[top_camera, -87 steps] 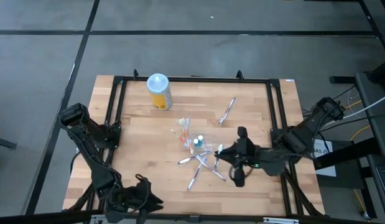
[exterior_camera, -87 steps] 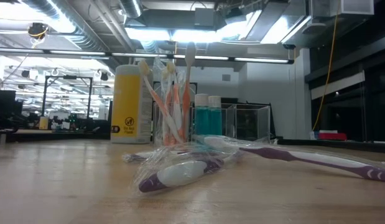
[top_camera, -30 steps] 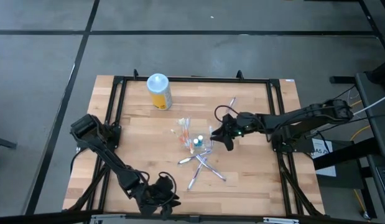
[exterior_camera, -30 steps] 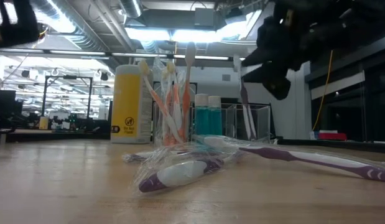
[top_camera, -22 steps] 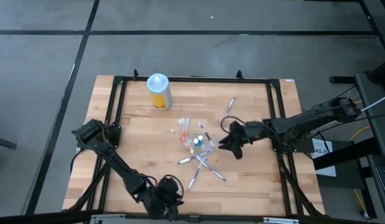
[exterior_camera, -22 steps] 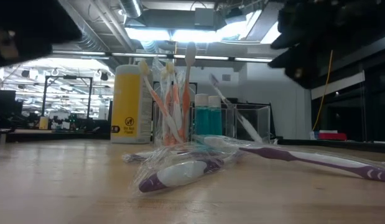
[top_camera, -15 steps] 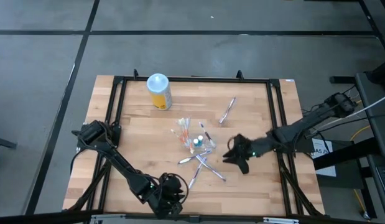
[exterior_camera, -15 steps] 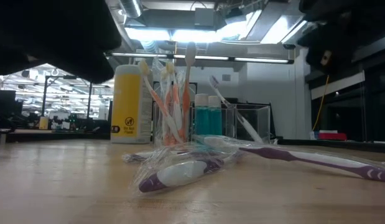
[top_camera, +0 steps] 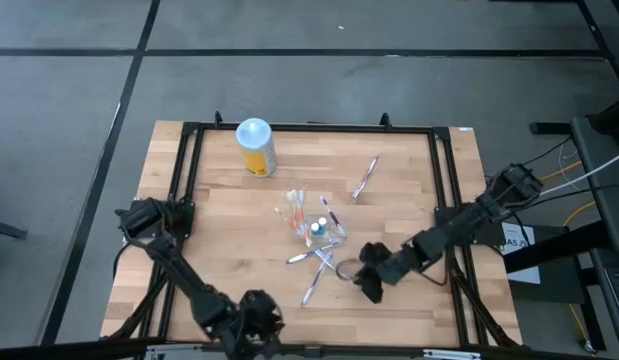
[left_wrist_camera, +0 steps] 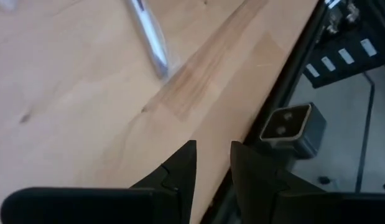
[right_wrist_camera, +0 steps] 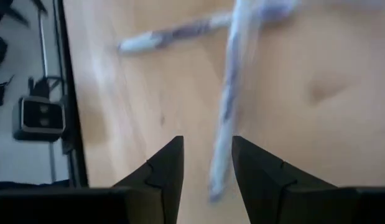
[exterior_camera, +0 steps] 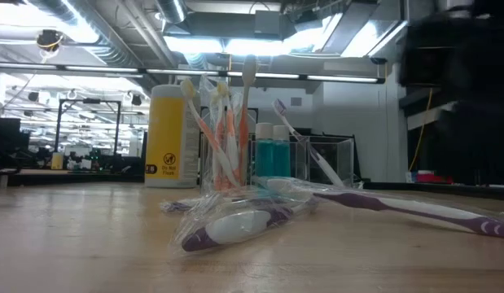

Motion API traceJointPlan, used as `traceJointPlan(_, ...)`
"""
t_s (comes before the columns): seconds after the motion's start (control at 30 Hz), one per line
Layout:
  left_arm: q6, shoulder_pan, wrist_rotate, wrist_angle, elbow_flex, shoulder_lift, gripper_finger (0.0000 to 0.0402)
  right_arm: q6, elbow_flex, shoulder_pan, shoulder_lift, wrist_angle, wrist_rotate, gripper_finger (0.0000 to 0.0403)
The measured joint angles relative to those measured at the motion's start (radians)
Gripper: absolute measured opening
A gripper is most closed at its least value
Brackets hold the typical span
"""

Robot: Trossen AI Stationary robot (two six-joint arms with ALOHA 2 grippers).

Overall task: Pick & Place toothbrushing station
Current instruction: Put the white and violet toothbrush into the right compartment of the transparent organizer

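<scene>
Clear holders (top_camera: pixel 307 224) stand mid-table with orange and white toothbrushes (exterior_camera: pixel 223 130) upright in them. A white and purple toothbrush (exterior_camera: pixel 304 155) leans in the clear box (exterior_camera: pixel 329 159). Several wrapped toothbrushes (top_camera: pixel 322 264) lie loose on the wood just nearer. Another one (top_camera: pixel 365 178) lies farther off. My right gripper (top_camera: pixel 372 283) hovers open at the right of the loose pile. In its wrist view the end of a wrapped toothbrush (right_wrist_camera: pixel 229 93) shows between its fingers (right_wrist_camera: pixel 208 163); no touch shows. My left gripper (top_camera: pixel 255 316) is open at the near edge, with bare wood ahead (left_wrist_camera: pixel 212 167).
A yellow bottle with a white cap (top_camera: pixel 255 147) stands at the far left of the table. Two teal bottles (exterior_camera: pixel 272 155) stand by the holders. A black frame (top_camera: pixel 444 180) runs round the table top. A small camera block (left_wrist_camera: pixel 290 127) sits at the near edge.
My right gripper has let go of a white and purple toothbrush over the clear box, where it now leans. The gripper has then gone toward the table's near edge and come down beside the loose toothbrushes. My left gripper has shifted a little along the near edge.
</scene>
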Motion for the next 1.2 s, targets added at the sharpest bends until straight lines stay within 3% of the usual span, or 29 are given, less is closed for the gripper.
traceJointPlan(0.23,-0.12,-0.06,-0.092,-0.035,0.0,0.0,0.0093,0.131,0.002,0.057,0.057,-0.017,0.14,0.0138)
traceJointPlan(0.67,-0.124,-0.077,-0.093,-0.006,0.0,-0.001,0.0093,0.219,0.01,0.074,0.14,0.037,0.142,0.0138)
traceJointPlan(0.9,-0.124,-0.08,-0.092,-0.006,0.0,-0.001,0.0093,0.227,0.066,0.116,0.157,0.039,0.136,0.0138)
traceJointPlan(1.2,-0.109,-0.079,-0.099,0.0,0.0,-0.001,0.0093,0.262,0.13,0.138,0.269,0.056,0.131,0.0135)
